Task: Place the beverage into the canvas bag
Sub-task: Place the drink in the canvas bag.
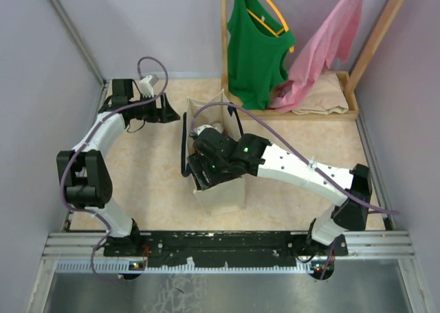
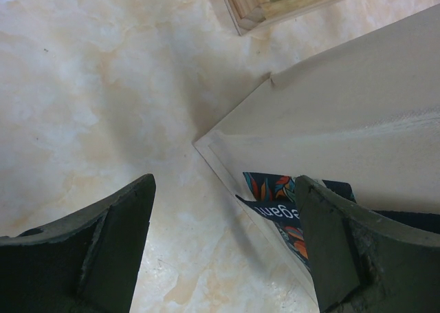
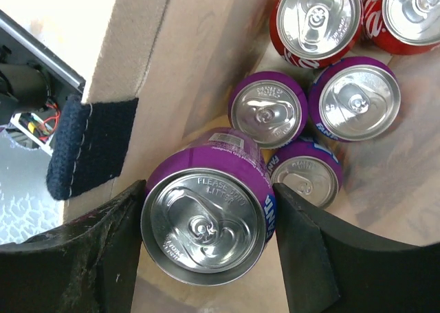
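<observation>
the right gripper [image 3: 206, 239] clasps a purple can [image 3: 206, 213] inside the canvas bag [image 3: 180, 65], other cans [image 3: 268, 113] beneath it; release remains. the left gripper [image 2: 223, 247] gapes empty.

I count four purple cans [image 3: 206, 220] and two red cans [image 3: 318, 16], six drinks in all. I see one canvas bag [image 1: 220, 192], two hanging garments, a green top [image 1: 254, 51] and a pink shirt [image 1: 323, 45], and one folded cloth [image 1: 323, 96].
</observation>
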